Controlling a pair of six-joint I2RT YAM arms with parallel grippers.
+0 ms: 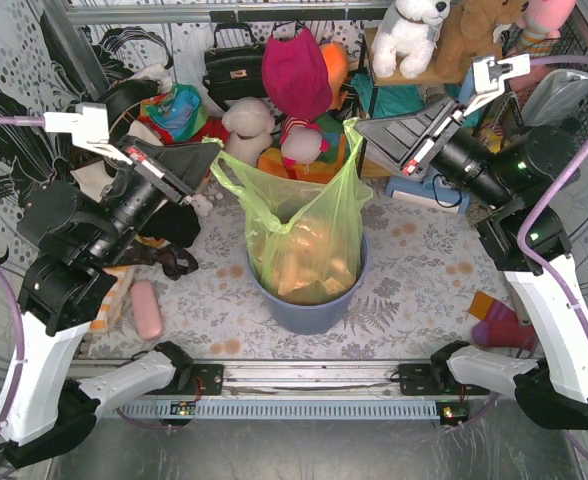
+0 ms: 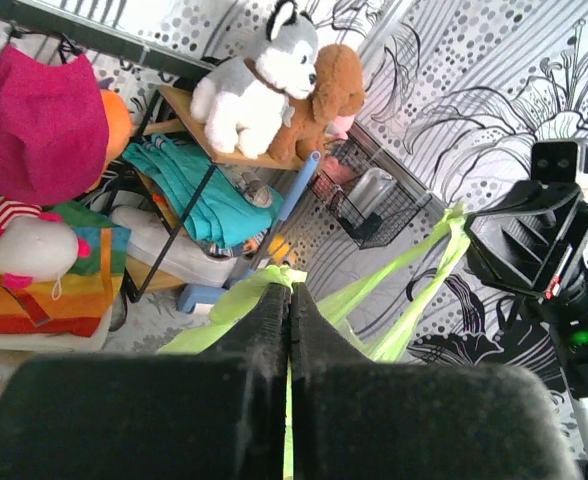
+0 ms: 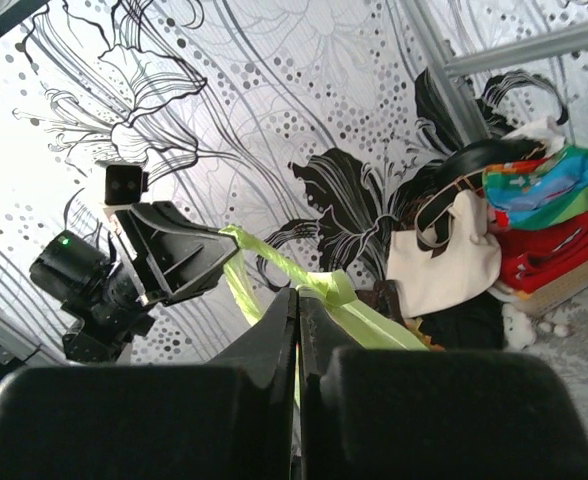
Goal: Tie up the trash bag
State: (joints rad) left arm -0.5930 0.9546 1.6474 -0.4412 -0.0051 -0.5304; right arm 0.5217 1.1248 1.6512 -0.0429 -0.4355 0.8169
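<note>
The trash bag [image 1: 304, 235] stands in a blue bin [image 1: 309, 312] on the tabletop [image 1: 414, 255]. The left tool [image 1: 210, 163] is clamped on one raised handle and the right tool [image 1: 362, 130] on the other.

Staged playroom, plush toys [image 1: 411, 35], patterned backdrop [image 1: 4, 60]

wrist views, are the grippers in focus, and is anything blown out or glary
Left wrist: the left gripper is a dark, soft mass up close; the plush toys behind are sharper. Right wrist: the right gripper equally soft, the wall washed out upper left. Top external: even light, the trash bag crisp.
</note>
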